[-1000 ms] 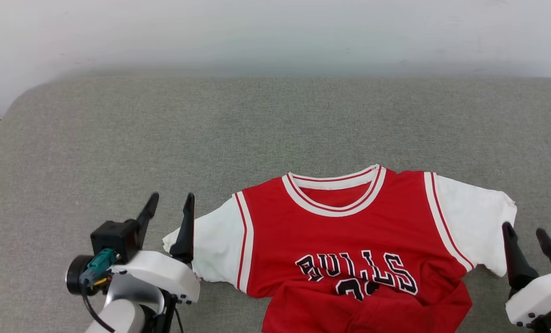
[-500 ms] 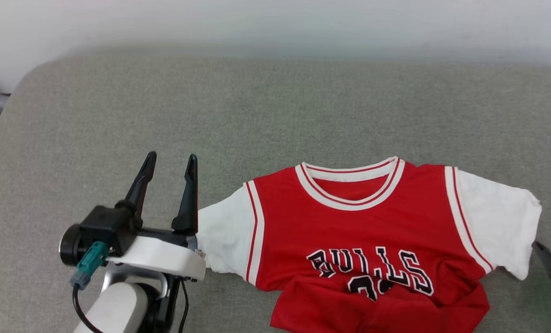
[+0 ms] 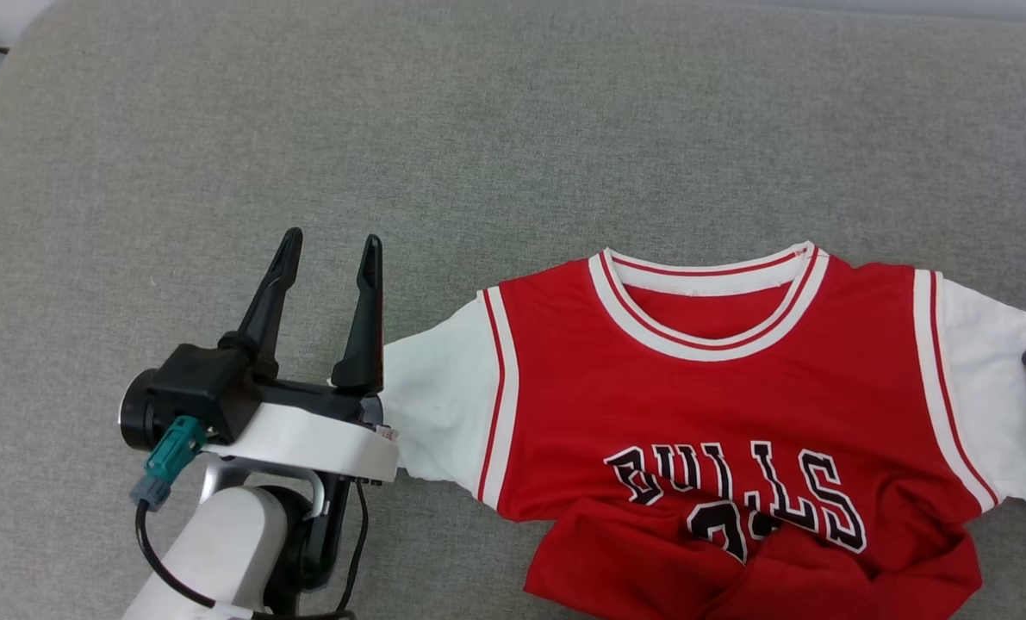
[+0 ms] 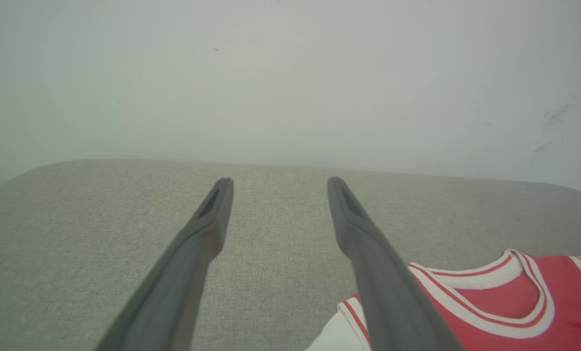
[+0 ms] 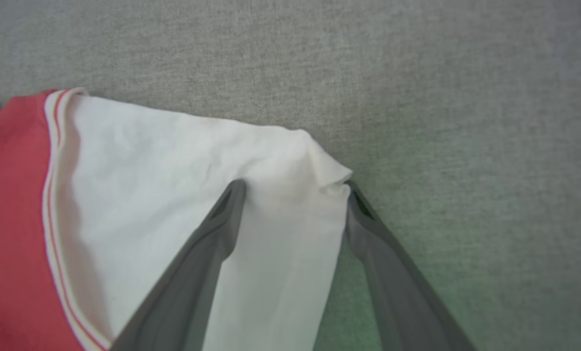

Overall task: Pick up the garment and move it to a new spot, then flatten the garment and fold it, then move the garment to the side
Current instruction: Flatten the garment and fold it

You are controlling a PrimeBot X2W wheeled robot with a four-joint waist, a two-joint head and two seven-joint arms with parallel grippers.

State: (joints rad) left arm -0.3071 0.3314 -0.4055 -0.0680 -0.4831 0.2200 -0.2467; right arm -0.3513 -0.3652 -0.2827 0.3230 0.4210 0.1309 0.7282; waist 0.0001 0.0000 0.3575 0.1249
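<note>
I am flattening, I judge: the garment (image 3: 719, 405) is lying face up on the grey surface (image 3: 513, 129), near hem (image 3: 736, 585) bunched. My left tool (image 3: 333, 237) is hanging wide open and empty just left of the left sleeve (image 3: 435, 405); my right tool (image 5: 294, 186) is straddling the end of the right sleeve (image 5: 197, 161), open, gripping nothing. Next both should be closing on the sleeves and pulling outward

The left gripper (image 4: 279, 183) is pointing toward the far edge, its two dark fingers spread wide with only the grey cushion (image 4: 75, 219) showing between them. The garment (image 4: 505, 312) is lying to the near right, showing its red chest and striped collar. The right finger is overlapping its white sleeve. A pale wall (image 4: 290, 73) is rising beyond.
</note>
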